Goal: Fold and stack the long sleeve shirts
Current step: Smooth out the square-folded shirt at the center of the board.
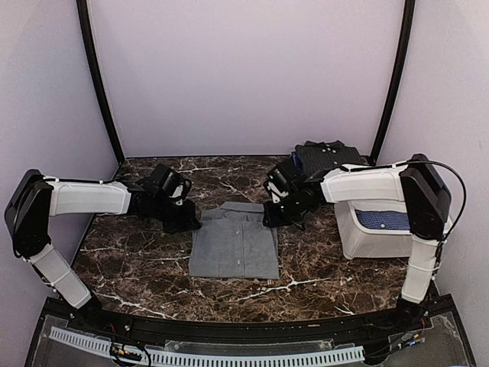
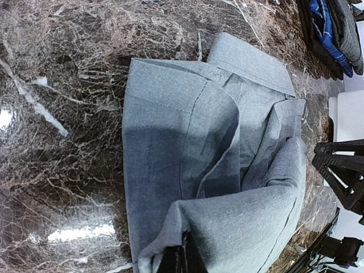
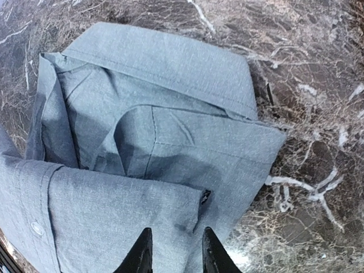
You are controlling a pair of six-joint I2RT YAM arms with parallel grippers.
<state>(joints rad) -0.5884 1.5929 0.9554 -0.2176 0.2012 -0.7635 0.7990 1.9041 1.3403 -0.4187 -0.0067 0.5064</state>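
Observation:
The grey shirt (image 1: pixel 233 243) lies folded in the middle of the marble table, collar to the far side. My left gripper (image 1: pixel 186 222) is at its far left corner; in the left wrist view the gripper (image 2: pixel 183 259) is shut on a raised fold of the grey shirt (image 2: pixel 187 148). My right gripper (image 1: pixel 273 216) is at the shirt's far right corner; in the right wrist view the gripper (image 3: pixel 173 250) is open just above the grey shirt (image 3: pixel 142 142), holding nothing. The blue dotted shirt (image 1: pixel 384 219) lies in the white tub (image 1: pixel 359 241).
A stack of dark folded shirts (image 1: pixel 328 157) sits at the back right, behind the tub, and also shows in the left wrist view (image 2: pixel 333 25). The right arm's gripper body (image 2: pixel 341 170) shows at the right of that view. Walls enclose the table.

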